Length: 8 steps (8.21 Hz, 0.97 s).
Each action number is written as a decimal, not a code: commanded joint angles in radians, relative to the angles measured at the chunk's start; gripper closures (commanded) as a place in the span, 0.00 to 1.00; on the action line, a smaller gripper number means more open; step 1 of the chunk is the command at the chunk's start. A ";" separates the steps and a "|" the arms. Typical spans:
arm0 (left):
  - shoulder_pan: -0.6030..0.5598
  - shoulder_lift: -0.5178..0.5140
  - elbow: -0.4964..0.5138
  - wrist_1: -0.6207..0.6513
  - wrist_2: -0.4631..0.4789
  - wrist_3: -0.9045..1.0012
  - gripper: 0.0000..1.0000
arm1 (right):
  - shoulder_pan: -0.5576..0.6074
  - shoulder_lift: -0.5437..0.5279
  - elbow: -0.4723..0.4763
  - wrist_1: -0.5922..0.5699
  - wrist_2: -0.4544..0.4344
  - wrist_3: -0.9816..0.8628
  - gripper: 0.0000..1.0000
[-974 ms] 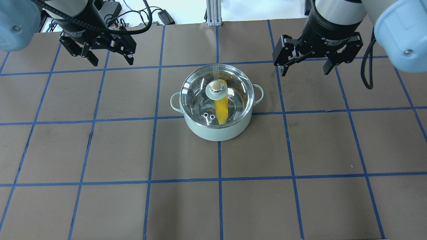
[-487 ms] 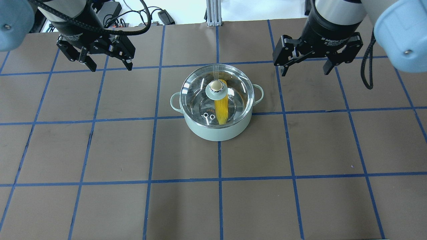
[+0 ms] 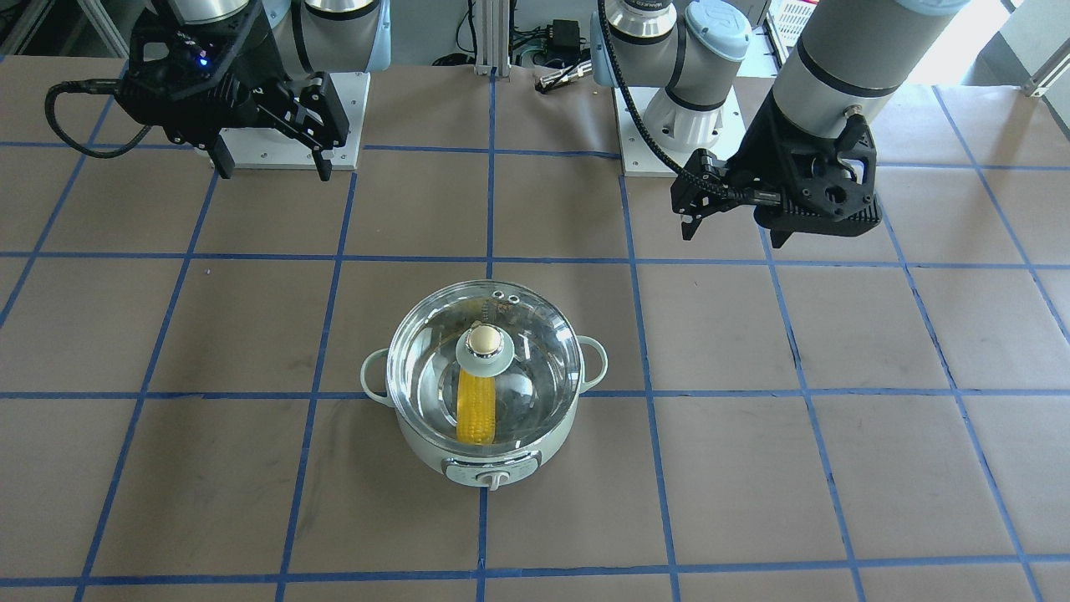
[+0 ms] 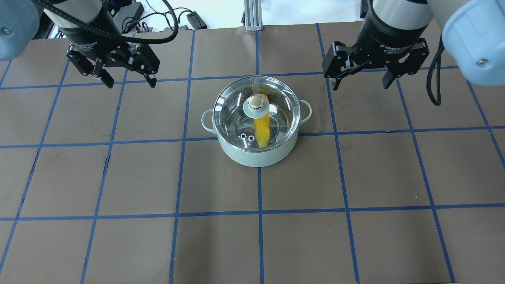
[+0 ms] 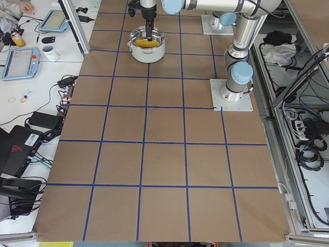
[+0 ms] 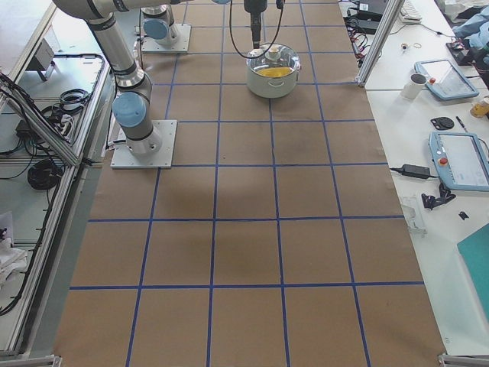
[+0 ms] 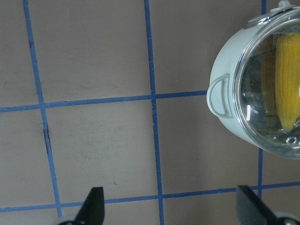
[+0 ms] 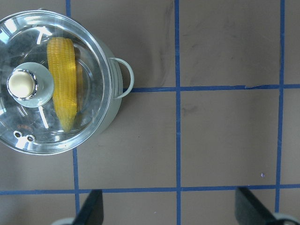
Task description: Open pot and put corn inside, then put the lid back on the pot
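The mint-green pot [image 4: 258, 156] stands mid-table with the glass lid [image 4: 232, 102] seated on it, beige knob up. The yellow corn [image 4: 261, 129] lies inside, seen through the glass. The pot also shows in the front view [image 3: 418, 443], lid [image 3: 535, 351] on, corn [image 3: 476, 410] within. My left gripper [image 4: 128, 81] is open and empty, raised at the far left of the pot. My right gripper [image 4: 361, 83] is open and empty, raised at the far right. The right wrist view shows lid [image 8: 93, 61] and corn [image 8: 63, 79].
The table is brown paper with a blue tape grid [image 4: 258, 213]. Both arm bases [image 3: 677, 125] stand at the robot's edge. Cables and a power supply [image 4: 130, 14] lie beyond the far edge. Tablets and a mug [image 6: 416, 84] sit on a side bench.
My left gripper has barely moved, staying open. The right gripper, pot, lid and corn have not moved.
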 commanded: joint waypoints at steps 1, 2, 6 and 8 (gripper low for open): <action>0.000 -0.002 0.001 0.000 0.000 0.001 0.00 | 0.000 0.000 0.000 0.000 -0.001 -0.001 0.00; 0.000 -0.005 -0.001 0.000 0.000 0.001 0.00 | 0.000 0.000 0.002 0.000 -0.001 -0.001 0.00; 0.000 -0.010 -0.001 0.006 0.000 0.001 0.00 | -0.002 0.003 0.002 0.000 0.001 -0.002 0.00; 0.000 -0.012 -0.001 0.008 -0.001 0.001 0.00 | -0.002 0.005 0.000 0.000 -0.001 -0.004 0.00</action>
